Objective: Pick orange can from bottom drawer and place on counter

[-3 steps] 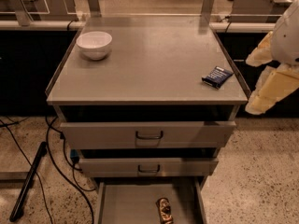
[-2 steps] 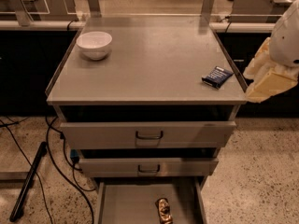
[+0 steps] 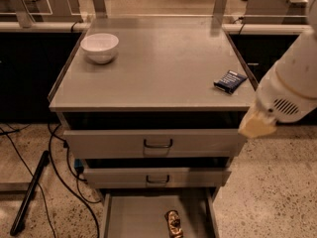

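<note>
The orange can (image 3: 173,223) lies on its side on the floor of the bottom drawer (image 3: 133,214), which is pulled open at the foot of the cabinet. The can is right of the drawer's middle, and its lower end is cut off by the picture edge. The counter (image 3: 158,63) is the grey top of the cabinet. My gripper (image 3: 257,125) hangs from the white arm at the right, just off the counter's front right corner, level with the top drawer. It is well above and to the right of the can and holds nothing I can see.
A white bowl (image 3: 100,47) stands at the counter's back left. A dark blue packet (image 3: 230,81) lies near its right rim. Two upper drawers with loop handles (image 3: 158,144) stand slightly open. Cables and a black pole (image 3: 29,195) lie on the floor at the left.
My arm has swung down and a little left, from beside the counter's right rim to below its front right corner. The can, packet and bowl have not moved.
</note>
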### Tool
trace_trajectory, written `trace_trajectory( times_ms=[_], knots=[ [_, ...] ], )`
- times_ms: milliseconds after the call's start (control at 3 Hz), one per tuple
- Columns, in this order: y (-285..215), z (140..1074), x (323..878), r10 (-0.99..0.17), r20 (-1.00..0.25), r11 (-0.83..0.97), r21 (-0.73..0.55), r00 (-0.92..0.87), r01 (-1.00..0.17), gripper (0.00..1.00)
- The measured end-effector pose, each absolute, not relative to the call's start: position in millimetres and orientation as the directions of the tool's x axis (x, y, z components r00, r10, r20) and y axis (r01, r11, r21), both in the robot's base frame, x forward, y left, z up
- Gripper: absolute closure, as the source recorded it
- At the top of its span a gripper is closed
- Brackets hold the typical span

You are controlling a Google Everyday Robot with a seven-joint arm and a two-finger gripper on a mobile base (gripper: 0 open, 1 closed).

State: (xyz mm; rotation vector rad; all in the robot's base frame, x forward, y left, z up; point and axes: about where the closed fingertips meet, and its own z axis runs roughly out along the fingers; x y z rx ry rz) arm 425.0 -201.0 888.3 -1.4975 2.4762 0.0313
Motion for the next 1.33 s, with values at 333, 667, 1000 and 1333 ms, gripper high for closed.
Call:
trace_trajectory(
  times_ms=[333, 667, 1000, 1333],
  knots=[
    [-192.1, 831.4, 408.0, -0.790, -0.197, 0.593, -0.005, -0.580, -0.805, 1.00],
    [-192.2, 831.2, 407.9, -0.790, -0.197, 0.593, -0.006, -0.580, -0.805, 1.00],
    [-197.9, 804.2, 405.9, -0.780, -0.207, 0.606, -0.009, -0.591, -0.796, 1.00],
    [-203.5, 762.0, 406.2, -0.768, -0.244, 0.618, -0.034, -0.593, -0.786, 1.00]
  ],
)
